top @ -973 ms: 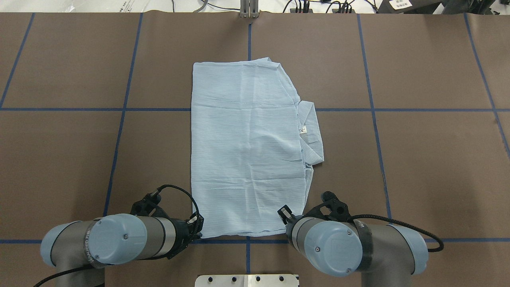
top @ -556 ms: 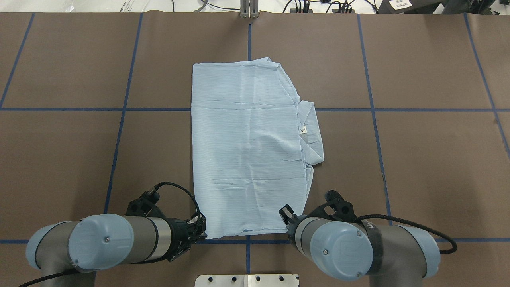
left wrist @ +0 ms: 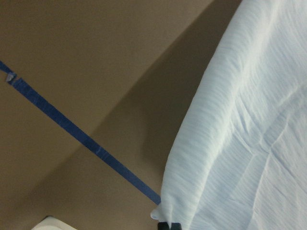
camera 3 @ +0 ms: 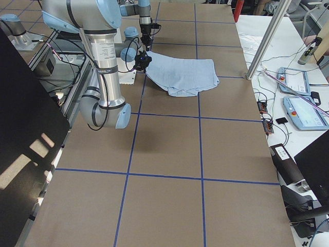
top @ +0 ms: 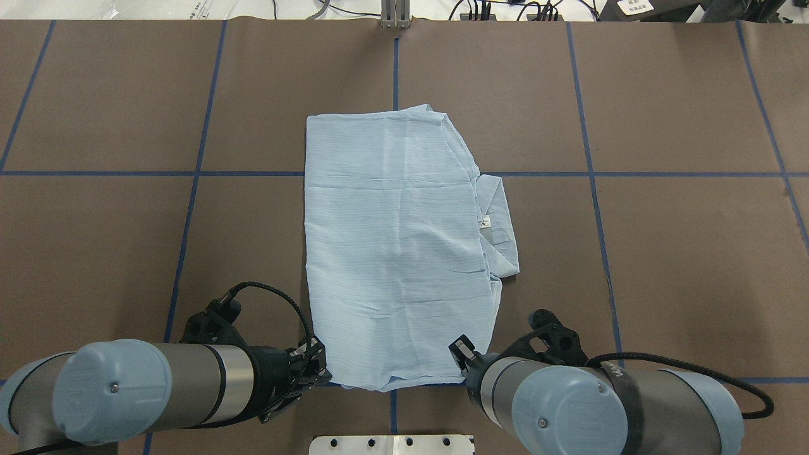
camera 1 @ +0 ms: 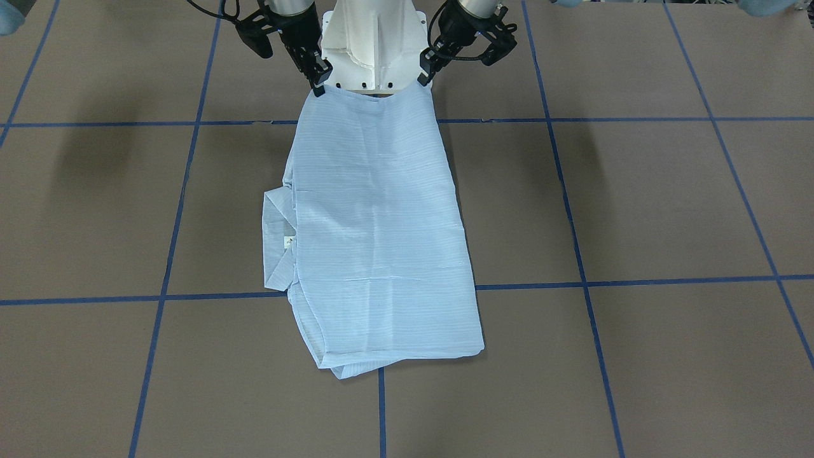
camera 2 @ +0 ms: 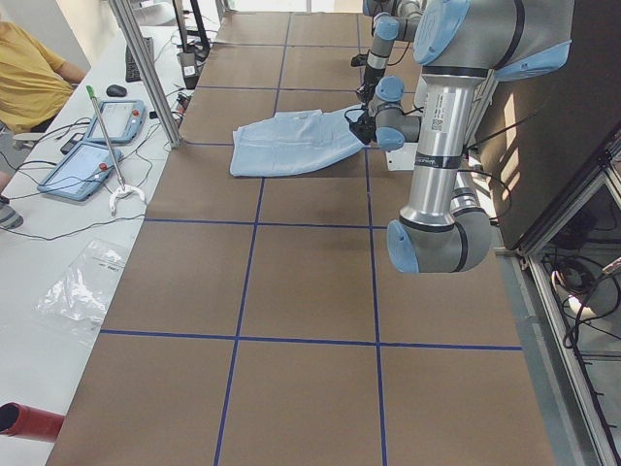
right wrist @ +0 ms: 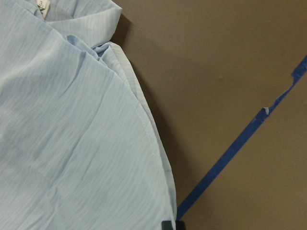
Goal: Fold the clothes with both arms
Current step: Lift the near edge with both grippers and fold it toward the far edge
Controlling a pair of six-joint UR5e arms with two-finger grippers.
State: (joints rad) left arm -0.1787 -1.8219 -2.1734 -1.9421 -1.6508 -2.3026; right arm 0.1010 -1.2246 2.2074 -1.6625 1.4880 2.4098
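Shirt lies folded lengthwise mid-worktop, collar poking out toward the robot's right. Left fingers and right fingers are each clenched on a near hem corner, with that edge raised slightly.

Risks:
- Thin cloth is held by little more than its corners, so one side may slip out and skew the fold.
- Stacked layers could slide apart.
- Collar may drag and bunch.

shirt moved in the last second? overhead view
Yes. The shirt slid toward the robot: its near hem now overlaps the blue tape line that it stopped just short of before.
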